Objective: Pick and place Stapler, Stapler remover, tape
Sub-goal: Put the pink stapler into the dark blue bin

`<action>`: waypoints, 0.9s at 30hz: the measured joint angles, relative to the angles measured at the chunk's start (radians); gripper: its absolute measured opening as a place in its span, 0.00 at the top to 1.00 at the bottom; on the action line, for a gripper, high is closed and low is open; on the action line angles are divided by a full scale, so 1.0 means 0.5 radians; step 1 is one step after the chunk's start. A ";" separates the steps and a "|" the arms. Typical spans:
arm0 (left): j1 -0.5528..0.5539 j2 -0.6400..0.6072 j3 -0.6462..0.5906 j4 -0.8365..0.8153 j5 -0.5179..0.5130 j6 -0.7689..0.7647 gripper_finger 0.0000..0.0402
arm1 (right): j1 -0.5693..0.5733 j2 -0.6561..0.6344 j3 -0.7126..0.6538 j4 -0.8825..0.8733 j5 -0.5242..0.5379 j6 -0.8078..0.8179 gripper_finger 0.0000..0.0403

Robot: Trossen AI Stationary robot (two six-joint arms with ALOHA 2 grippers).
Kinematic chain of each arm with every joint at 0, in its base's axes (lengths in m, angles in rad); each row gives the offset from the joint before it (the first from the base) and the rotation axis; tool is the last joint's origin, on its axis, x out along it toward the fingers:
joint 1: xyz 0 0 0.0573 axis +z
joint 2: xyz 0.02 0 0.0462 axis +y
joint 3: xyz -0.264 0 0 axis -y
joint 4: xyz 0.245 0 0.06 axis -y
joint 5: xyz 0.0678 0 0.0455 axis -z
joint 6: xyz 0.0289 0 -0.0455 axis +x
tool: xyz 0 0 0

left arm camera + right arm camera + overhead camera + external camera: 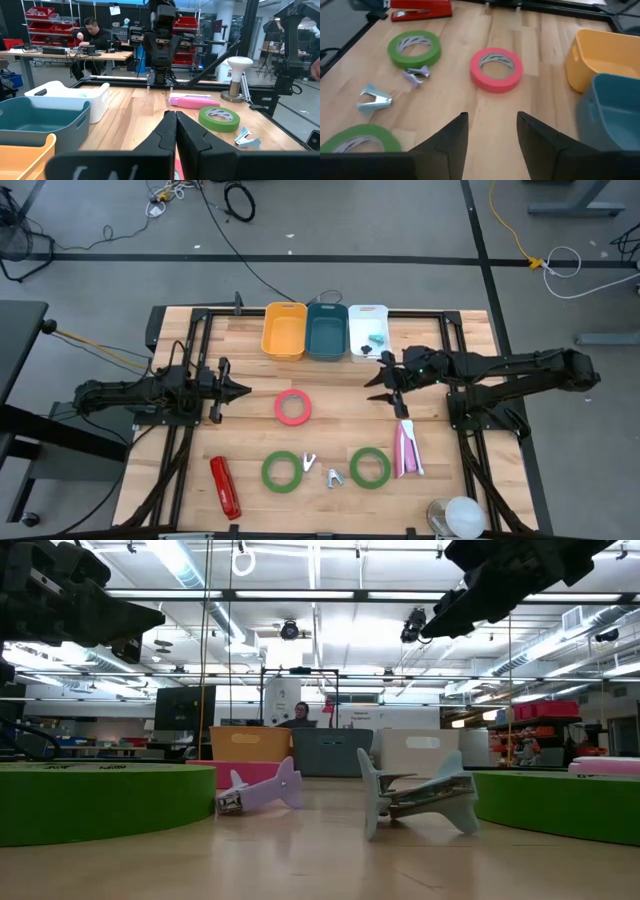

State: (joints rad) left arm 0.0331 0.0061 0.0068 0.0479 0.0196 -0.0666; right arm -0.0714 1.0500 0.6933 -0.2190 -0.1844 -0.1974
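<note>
A pinkish-red tape roll (293,407) (496,69) lies flat mid-table. Two green rolls (283,471) (369,468) lie flat nearer the near edge, with two small staple removers (309,463) (334,477) between them. A red stapler (225,487) lies near-left and a pink stapler (406,450) near-right. My left gripper (240,390) (175,125) hovers shut, left of the red roll. My right gripper (378,380) (492,125) hovers open to the roll's right, above the table.
Yellow (284,330), teal (327,330) and white (368,330) bins stand in a row at the far edge; the white one holds a small item (375,338). A white-domed object (460,515) stands at the near-right corner. A person sits in the room beyond.
</note>
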 joint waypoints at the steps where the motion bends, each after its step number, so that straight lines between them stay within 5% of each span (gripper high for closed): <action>1: 0.000 0.000 0.000 0.000 0.000 0.000 0.98 | 0.014 0.000 0.000 -0.012 0.001 0.000 0.58; 27: 0.000 0.000 0.000 0.000 0.000 0.001 0.98 | 0.518 0.001 0.000 -0.501 -0.033 -0.361 0.58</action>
State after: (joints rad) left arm 0.0330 0.0059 0.0067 0.0479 0.0196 -0.0662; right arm 0.1878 1.0504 0.6933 -0.4694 -0.2008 -0.3778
